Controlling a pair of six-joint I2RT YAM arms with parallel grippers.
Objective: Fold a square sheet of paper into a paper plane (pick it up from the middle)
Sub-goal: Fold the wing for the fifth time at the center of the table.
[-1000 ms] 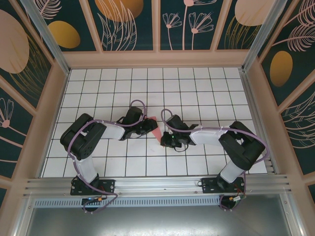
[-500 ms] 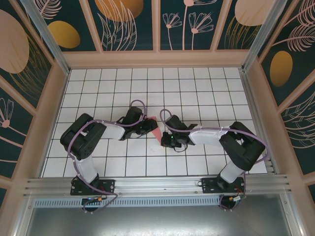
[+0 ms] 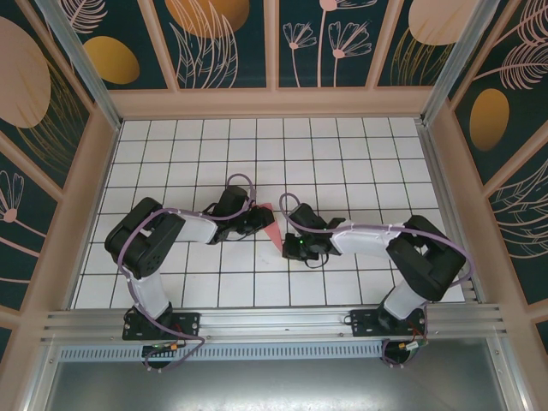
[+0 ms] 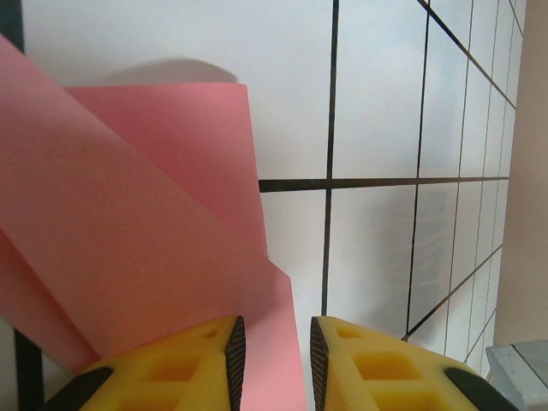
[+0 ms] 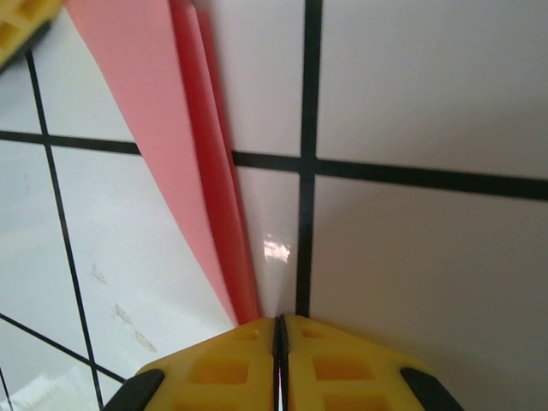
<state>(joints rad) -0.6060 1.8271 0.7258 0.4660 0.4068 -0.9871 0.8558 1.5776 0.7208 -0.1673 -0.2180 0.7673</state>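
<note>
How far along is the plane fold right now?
Done: the paper is folded into overlapping layers tapering to a narrow strip, not a flat square. In hand: it runs between the fingers of the left end effector; the right end effector, jaws closed, sits at its narrow tip. Left, likely: final creases and setting it on the table.

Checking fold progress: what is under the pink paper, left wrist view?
Overlapping folds of the pink paper sit above the grid table. Tiles beneath are covered; its lower edge passes between the jaws of the left gripper.
</note>
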